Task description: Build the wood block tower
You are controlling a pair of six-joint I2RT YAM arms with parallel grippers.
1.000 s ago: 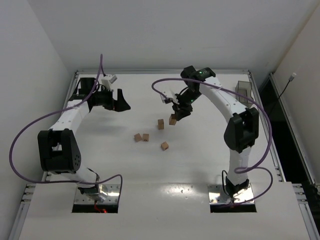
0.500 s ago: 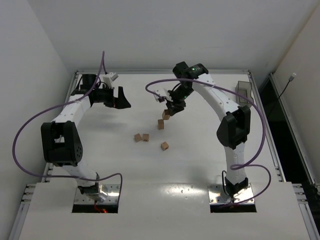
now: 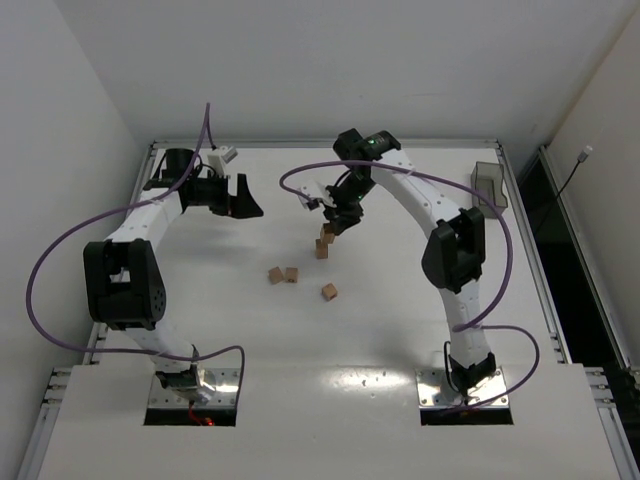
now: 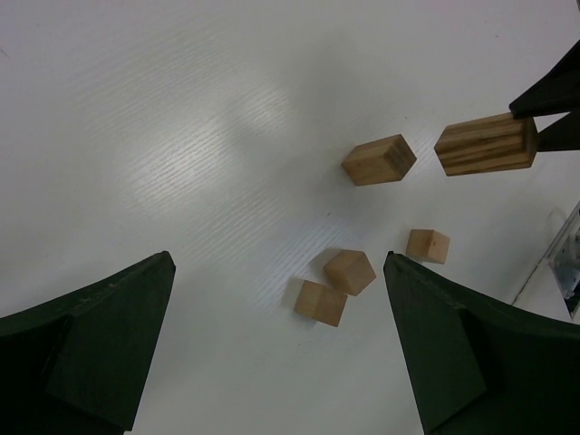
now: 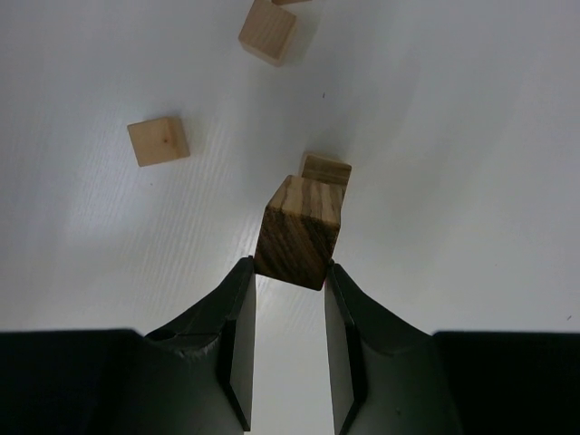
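Moving left, the right gripper (image 5: 290, 267) has brought its pinched wood block (image 5: 299, 231) almost over another block (image 5: 326, 169) on the table (image 5: 453, 136). Left gripper (image 4: 278, 260), well apart, gapes empty. Blocks look light, stiff, smooth: best held by flat opposite faces.

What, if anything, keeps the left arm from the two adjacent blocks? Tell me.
Likely yes, it can reach them. The left gripper is open and empty, the two adjacent blocks lie on bare table ahead, and the right gripper holds its block off to one side.

Tan, dark-grained wood blocks (image 5: 299, 231); white table (image 3: 400, 320)
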